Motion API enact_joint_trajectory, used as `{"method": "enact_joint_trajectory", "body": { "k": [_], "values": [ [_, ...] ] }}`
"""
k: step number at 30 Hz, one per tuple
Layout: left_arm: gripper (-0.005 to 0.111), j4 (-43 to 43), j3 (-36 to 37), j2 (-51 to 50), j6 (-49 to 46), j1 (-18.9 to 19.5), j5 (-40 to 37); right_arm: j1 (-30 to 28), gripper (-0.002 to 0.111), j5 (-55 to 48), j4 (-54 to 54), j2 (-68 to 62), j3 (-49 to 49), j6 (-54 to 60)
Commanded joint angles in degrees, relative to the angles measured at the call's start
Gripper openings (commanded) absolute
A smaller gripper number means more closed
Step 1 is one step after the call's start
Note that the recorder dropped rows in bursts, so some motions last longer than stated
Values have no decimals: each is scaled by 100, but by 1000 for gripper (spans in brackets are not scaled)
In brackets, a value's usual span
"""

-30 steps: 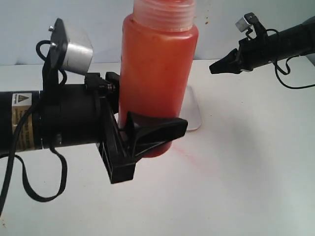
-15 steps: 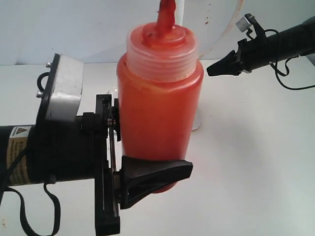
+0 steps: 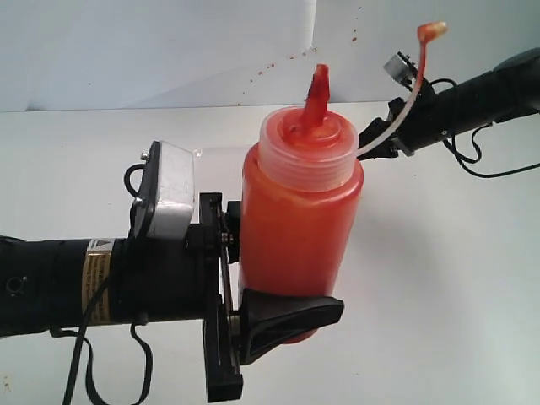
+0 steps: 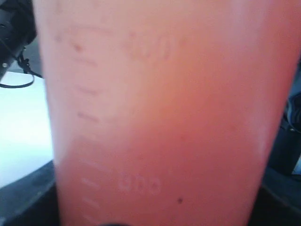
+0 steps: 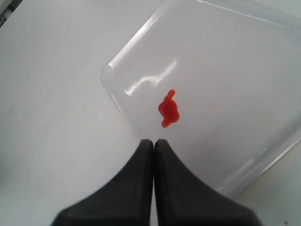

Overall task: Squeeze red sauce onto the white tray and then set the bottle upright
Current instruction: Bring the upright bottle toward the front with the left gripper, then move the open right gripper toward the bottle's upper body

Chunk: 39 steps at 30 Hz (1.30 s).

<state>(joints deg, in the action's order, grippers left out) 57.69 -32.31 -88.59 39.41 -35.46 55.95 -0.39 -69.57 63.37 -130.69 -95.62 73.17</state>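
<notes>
1. The translucent orange-red plastic squeeze bottle (image 3: 297,236) is held in the left gripper (image 3: 283,270). The jaws stand partly open, clamped across the lower body. The low grip is judged to leave the upper body clear.
2. The bottle is held over the white tabletop (image 3: 447,278), near the exterior camera. Contact between base and tabletop cannot be determined.
3. The long axis is near vertical, with a slight lean. The pointed red nozzle (image 3: 318,84) is directed upward and is uncapped; the thin tethered cap (image 3: 432,30) arches away to one side.
4. The right gripper (image 5: 154,143) is fully closed and holds nothing. It is stationed just above the rim of the flat white plastic tray (image 5: 221,66), well apart from the bottle.
5. A small glossy red sauce blob (image 5: 168,109) lies on the tray. Squeezing is judged complete; the bottle has not yet been released.
</notes>
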Motion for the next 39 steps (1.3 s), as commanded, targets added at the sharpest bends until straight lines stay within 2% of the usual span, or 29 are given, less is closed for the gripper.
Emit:
{"method": "enact_joint_trajectory", "body": {
  "k": [1, 7, 12, 16, 23, 26, 29, 31, 34, 35, 39],
  "values": [
    [0, -681, 6, -166, -419, -13, 253, -19, 0, -39, 438, 628, 762, 1510],
    [0, -1258, 6, -425, -688, -13, 264, -19, 0, -39, 1362, 1829, 2147, 3370],
    [0, -1502, 6, -702, -826, -13, 480, -19, 0, -39, 1632, 2782, 3193, 4267],
    [0, -1697, 6, -801, -864, -13, 763, -19, 0, -39, 1701, 3179, 3620, 4208],
    [0, -1883, 6, -801, -862, -13, 679, -9, 0, -39, 2121, 3118, 3620, 4185],
    [0, -1990, 6, -801, -862, 24, 679, -9, 2, -39, 1873, 3118, 3620, 4373],
    [0, -2134, 6, -801, -875, 23, 546, 44, 28, -39, 1872, 3118, 3620, 4373],
    [0, -2134, 6, -801, -1024, 23, 456, 133, 54, -39, 1861, 3090, 3620, 4373],
    [0, -2190, 6, -801, -1142, 23, 216, 424, 99, -39, 1861, 3043, 3620, 4426],
    [0, -2256, 6, -801, -1142, 23, 162, 527, 105, -39, 1861, 3032, 3620, 4553],
    [0, -2520, 6, -801, -1199, 23, -69, 735, 105, -39, 1861, 3032, 3620, 4603]
  ]
}}
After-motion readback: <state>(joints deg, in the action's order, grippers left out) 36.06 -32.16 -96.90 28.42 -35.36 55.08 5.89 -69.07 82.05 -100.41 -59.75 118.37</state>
